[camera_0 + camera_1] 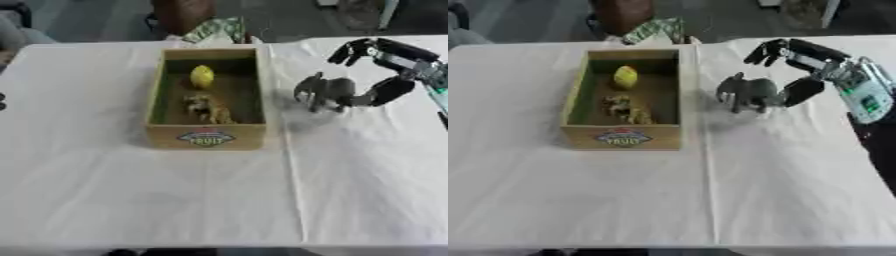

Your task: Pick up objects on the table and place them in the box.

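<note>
A wooden box [206, 136] with a fruit label on its front stands on the white cloth left of centre. Inside lie a yellow lemon [202, 76] at the back and a small tan striped animal toy [208, 109] nearer the front. A grey elephant toy [747, 91] stands upright on the cloth just right of the box. My right hand [824, 60] reaches in from the right and arches over the elephant's rear. Its thumb [800, 91] touches the toy's back end, while the fingers [765, 50] are spread above and apart from it. A dark sliver of my left hand [3, 101] shows at the left edge.
A green-and-white patterned thing [216, 29] lies just behind the box at the table's far edge. A brown object [182, 14] and dark floor lie beyond it. A crease in the cloth [293, 165] runs toward the near edge.
</note>
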`<action>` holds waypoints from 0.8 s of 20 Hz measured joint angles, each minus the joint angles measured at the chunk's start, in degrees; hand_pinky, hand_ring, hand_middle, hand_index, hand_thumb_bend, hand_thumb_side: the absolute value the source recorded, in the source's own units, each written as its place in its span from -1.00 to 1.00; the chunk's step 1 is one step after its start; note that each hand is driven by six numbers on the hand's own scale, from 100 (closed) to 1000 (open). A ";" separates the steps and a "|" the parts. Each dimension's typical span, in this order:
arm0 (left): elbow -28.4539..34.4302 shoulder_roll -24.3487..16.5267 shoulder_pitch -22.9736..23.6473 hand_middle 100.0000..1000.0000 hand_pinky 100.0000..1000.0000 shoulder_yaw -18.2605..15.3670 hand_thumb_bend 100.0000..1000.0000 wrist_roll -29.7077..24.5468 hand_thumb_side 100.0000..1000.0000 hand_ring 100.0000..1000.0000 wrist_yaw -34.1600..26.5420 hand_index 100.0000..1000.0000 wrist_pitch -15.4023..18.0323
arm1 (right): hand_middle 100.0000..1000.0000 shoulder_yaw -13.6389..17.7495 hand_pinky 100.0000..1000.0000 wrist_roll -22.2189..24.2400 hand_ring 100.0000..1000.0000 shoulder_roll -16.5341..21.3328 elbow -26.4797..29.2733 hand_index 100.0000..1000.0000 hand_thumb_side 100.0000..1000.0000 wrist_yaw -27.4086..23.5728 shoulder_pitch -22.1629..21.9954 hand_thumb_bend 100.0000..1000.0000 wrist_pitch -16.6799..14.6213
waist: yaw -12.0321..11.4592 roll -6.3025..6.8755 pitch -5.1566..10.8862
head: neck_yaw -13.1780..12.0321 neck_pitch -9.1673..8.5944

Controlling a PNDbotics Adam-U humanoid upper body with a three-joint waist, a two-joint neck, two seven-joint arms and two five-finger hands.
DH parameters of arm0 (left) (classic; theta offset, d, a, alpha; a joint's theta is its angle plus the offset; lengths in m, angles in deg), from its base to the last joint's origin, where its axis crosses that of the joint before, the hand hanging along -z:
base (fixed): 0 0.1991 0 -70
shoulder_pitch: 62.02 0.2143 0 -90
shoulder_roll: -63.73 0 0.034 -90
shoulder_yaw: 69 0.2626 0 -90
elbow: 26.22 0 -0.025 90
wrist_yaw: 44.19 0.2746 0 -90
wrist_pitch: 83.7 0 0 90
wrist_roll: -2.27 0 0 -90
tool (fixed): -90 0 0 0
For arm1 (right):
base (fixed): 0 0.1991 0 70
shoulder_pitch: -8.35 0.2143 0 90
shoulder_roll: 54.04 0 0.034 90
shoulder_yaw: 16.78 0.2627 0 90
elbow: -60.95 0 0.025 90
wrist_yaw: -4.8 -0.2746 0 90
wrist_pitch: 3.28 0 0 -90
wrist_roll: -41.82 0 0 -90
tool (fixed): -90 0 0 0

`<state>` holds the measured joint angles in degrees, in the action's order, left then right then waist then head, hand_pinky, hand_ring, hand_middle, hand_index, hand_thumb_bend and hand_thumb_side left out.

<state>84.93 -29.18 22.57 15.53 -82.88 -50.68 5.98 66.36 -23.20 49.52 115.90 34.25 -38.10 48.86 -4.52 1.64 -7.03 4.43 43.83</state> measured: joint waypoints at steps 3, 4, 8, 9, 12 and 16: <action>0.02 0.29 0.19 0.01 0.05 0.00 -1.00 0.00 0.66 0.03 0.00 0.37 0.00 | 0.47 0.60 0.38 -2.67 0.51 -1.60 -3.46 0.64 -0.35 4.31 0.63 -0.19 -0.74 | -0.15 0.06 0.00 | 0.24 0.00; 0.02 0.36 0.23 0.01 0.05 0.00 -1.00 0.00 0.66 0.03 0.00 0.37 -0.01 | 0.47 0.85 0.38 -3.46 0.51 -1.98 -4.47 0.64 -0.35 5.49 0.86 -0.19 -0.79 | -0.26 0.07 0.00 | 0.28 0.00; 0.02 1.42 0.44 0.01 0.05 0.00 -1.00 -0.06 0.66 0.02 0.00 0.37 -0.07 | 0.42 2.10 0.36 -6.14 0.46 -4.18 -9.02 0.60 -0.36 10.66 2.14 -0.20 0.01 | -0.79 0.45 0.01 | 0.58 0.00; 0.02 1.58 0.46 0.01 0.05 0.00 -1.00 -0.08 0.66 0.02 0.00 0.37 -0.09 | 0.39 2.46 0.35 -6.80 0.44 -4.49 -9.86 0.58 -0.41 11.86 2.57 -0.21 0.12 | -0.88 0.43 0.05 | 0.69 0.00; 0.02 1.80 0.69 0.01 0.05 0.00 -1.00 -0.12 0.66 0.02 0.01 0.37 -0.13 | 0.32 3.29 0.32 -8.69 0.37 -5.00 -11.65 0.52 -0.46 15.07 3.16 -0.22 0.20 | -1.03 0.39 0.16 | 0.80 0.00; 0.01 2.17 0.83 0.00 0.05 0.00 -1.00 -0.21 0.67 0.02 0.05 0.37 -0.22 | 0.10 3.85 0.21 -11.06 0.17 -5.14 -12.62 0.33 -0.51 17.96 3.37 -0.35 0.04 | -1.10 0.36 0.26 | 0.83 0.00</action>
<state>84.94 -27.01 23.40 15.53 -83.09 -50.63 5.76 70.22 -34.26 44.38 103.28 52.21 -34.73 48.90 -5.62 2.00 -6.77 5.25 43.83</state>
